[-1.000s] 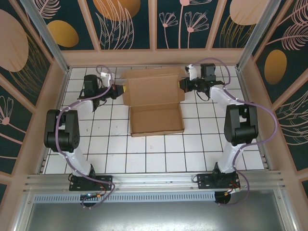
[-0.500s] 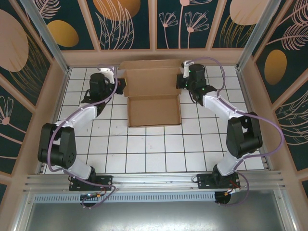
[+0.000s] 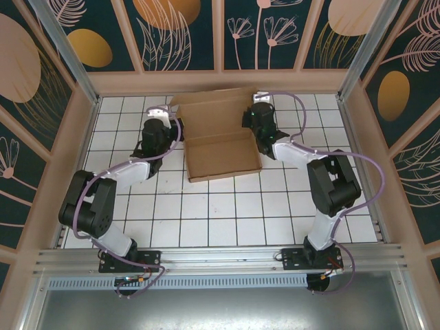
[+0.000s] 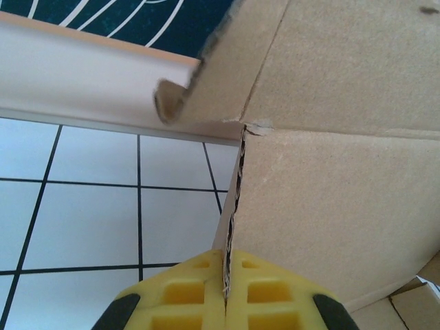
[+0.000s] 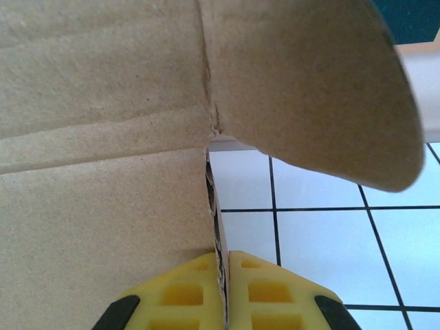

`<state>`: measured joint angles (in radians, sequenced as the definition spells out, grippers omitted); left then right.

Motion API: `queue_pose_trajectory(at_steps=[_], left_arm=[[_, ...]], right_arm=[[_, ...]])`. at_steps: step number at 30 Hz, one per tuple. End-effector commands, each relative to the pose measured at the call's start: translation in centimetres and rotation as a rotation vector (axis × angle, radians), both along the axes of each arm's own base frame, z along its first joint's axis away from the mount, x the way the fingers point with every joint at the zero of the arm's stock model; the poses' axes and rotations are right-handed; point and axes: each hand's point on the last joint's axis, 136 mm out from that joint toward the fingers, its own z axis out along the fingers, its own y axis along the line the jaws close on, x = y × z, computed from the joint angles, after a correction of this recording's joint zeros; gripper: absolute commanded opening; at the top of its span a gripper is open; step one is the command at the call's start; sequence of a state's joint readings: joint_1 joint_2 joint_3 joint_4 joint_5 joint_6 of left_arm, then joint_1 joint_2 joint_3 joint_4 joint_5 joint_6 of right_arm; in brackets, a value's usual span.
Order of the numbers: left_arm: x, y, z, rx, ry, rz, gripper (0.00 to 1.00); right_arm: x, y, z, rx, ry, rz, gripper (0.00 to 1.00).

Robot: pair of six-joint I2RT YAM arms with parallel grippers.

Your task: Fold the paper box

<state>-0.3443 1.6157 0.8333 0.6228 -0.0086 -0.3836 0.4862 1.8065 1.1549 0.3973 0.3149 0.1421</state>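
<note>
The paper box [image 3: 223,161] is a brown cardboard tray on the tiled table, with its lid [image 3: 213,113] raised at the back. My left gripper [image 3: 179,132] is shut on the lid's left side edge, and my right gripper [image 3: 250,125] is shut on its right side edge. In the left wrist view the yellow fingers [image 4: 185,292] pinch the thin cardboard edge [image 4: 234,206], with a curled side flap [image 4: 206,82] above. In the right wrist view the yellow fingers [image 5: 268,289] pinch the paper box's edge [image 5: 214,199], and a rounded flap [image 5: 323,96] hangs over the tiles.
A low wooden wall [image 3: 220,81] runs close behind the box. Side walls [image 3: 69,151] and metal posts [image 3: 357,55] enclose the white tiled table [image 3: 220,213]. Both arm bases [image 3: 127,258] sit on the near rail.
Both grippers have risen a little while holding the lid's side edges. The lid rose toward the back wall, and the tray shifted slightly.
</note>
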Motion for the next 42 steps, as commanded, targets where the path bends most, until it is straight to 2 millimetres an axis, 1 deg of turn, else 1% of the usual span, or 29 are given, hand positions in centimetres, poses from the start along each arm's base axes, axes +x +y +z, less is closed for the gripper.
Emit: queue_pose_trajectory(at_steps=[1, 5, 11, 17, 19, 23, 27, 28, 30, 35, 39, 42], left_arm=[[-1.0, -2.0, -0.3, -0.011, -0.046, -0.057, 0.0], [-2.1, -2.2, -1.8, 0.008, -0.028, -0.051, 0.0], [-3.3, -1.9, -3.7, -0.006, 0.042, 0.029, 0.0], [-4.3, -3.0, -5.0, 0.021, 0.104, 0.101, 0.0], [-4.6, -3.0, -5.5, 0.04, 0.119, 0.145, 0.0], [-5.1, -2.8, -6.6, 0.076, 0.16, 0.21, 0.0], [-5.7, -2.8, -7.2, 0.076, 0.175, 0.226, 0.0], [-6.0, -2.7, -7.5, 0.075, 0.182, 0.234, 0.0], [-6.3, -2.6, -7.8, 0.068, 0.192, 0.239, 0.0], [-7.0, -2.3, -8.6, 0.057, 0.217, 0.242, 0.0], [-7.2, -2.4, -8.7, 0.053, 0.222, 0.233, 0.0], [-6.8, -2.5, -8.4, 0.067, 0.215, 0.236, 0.0]], right_arm=[[-0.2, 1.5, 1.7, 0.122, -0.117, 0.04, 0.0], [-1.9, 1.4, 1.1, 0.168, -0.161, 0.077, 0.0], [-3.3, 1.6, -0.5, 0.199, -0.128, 0.11, 0.0], [-4.4, 1.3, -1.2, 0.178, -0.118, 0.114, 0.0], [-4.9, 1.3, -1.5, 0.172, -0.111, 0.119, 0.0], [-5.9, 1.8, -2.3, 0.135, -0.11, 0.143, 0.05], [-6.5, 0.9, -2.9, 0.144, -0.107, 0.108, 0.09], [-7.0, 1.5, -3.1, 0.147, -0.103, 0.119, 0.1], [-7.5, 1.5, -3.3, 0.148, -0.102, 0.12, 0.12], [-8.5, 1.2, -3.8, 0.158, -0.084, 0.115, 0.12], [-9.1, 1.3, -4.2, 0.158, -0.074, 0.118, 0.12], [-8.8, 1.3, -4.4, 0.144, -0.067, 0.112, 0.13]])
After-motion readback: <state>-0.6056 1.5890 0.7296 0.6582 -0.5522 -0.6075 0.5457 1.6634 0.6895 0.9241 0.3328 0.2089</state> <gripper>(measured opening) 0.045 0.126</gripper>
